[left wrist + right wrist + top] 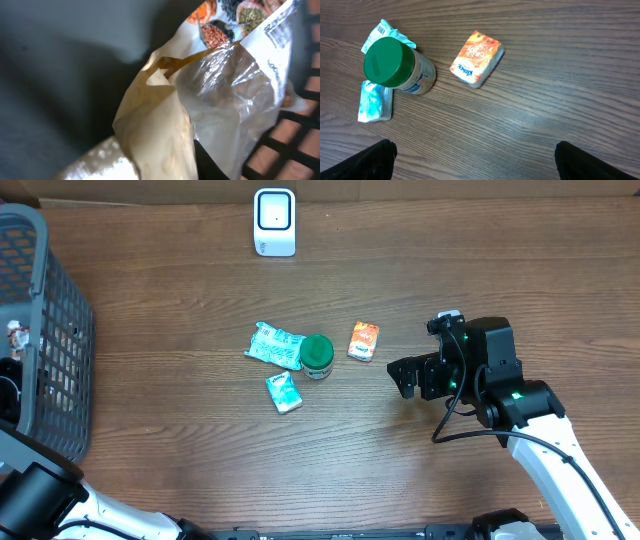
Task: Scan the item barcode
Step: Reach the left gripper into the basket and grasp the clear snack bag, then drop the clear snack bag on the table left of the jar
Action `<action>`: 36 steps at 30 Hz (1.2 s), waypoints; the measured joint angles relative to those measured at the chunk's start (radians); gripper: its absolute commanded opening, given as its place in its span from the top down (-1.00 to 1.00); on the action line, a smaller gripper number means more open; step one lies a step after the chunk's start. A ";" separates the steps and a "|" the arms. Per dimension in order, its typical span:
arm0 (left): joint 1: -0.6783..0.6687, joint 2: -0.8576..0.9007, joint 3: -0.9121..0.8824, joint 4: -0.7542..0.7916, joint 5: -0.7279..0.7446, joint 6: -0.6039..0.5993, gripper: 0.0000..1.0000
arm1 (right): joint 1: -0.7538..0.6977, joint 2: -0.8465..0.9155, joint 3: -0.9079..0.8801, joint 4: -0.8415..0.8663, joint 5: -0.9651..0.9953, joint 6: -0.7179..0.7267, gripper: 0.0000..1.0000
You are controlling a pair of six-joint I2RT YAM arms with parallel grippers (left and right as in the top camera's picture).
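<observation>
R end effector (405, 377) wide, toward Kleenex pack (364, 341)

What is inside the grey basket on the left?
A crinkled clear plastic bag printed with food pictures is held in the left gripper, inside the basket. What lies beneath the bag is covered, but bare basket floor shows beside it.

Looks like a mock shop checkout set up in a robotics lab. Shown by a white barcode scanner (274, 222) standing at the far edge of a wood-grain table (180, 430), a grey plastic shopping basket (62, 330) at the left, and small retail goods (an orange tissue pack (363, 341), a green-lidded jar (317, 355), teal packets (275, 343)) lying loose mid-table. Worked by a white robot arm (548, 442) with black cabling.
</observation>
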 measured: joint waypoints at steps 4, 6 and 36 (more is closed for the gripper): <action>0.000 0.000 0.082 -0.082 0.025 0.000 0.88 | 0.000 0.000 0.000 0.000 0.000 0.000 -1.00; 0.000 -0.002 0.137 -0.131 0.032 0.000 0.90 | 0.000 0.000 0.000 0.000 0.000 0.000 -1.00; -0.540 -0.596 0.350 -0.602 0.093 0.072 0.91 | 0.000 0.000 0.000 0.027 0.000 0.000 -1.00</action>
